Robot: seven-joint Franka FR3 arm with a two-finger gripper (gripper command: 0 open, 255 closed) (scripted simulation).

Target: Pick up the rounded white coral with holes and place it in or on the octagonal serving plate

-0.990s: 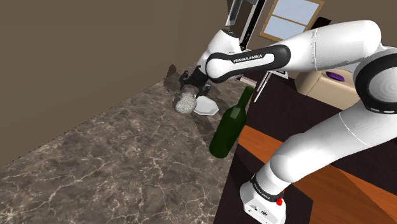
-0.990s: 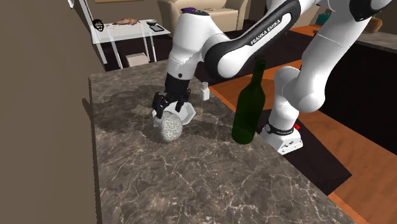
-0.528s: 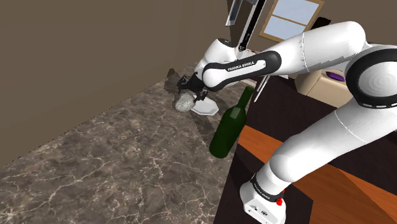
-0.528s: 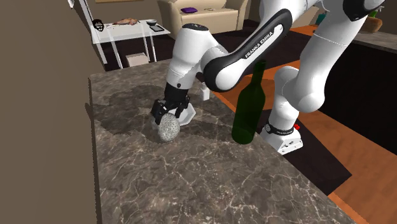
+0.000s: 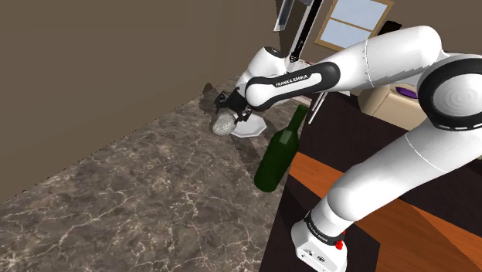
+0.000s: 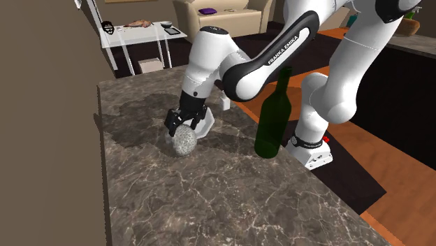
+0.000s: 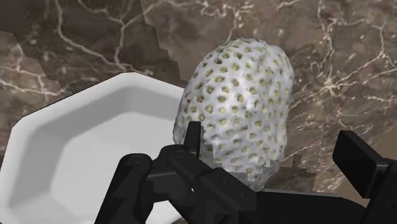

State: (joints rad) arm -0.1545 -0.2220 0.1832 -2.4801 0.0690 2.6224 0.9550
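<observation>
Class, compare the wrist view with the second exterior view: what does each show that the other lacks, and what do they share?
The wrist view adds close detail: the coral's honeycomb of holes and the plate's white octagonal basin right beside it. The second exterior view adds the dark green bottle standing upright and the white arm bending down. Both share the open end effector straddling the coral on the marbled counter.

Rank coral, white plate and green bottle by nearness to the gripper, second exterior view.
1. Coral, right under the gripper.
2. White plate, just to the coral's right.
3. Green bottle, far right, at the counter edge.
</observation>
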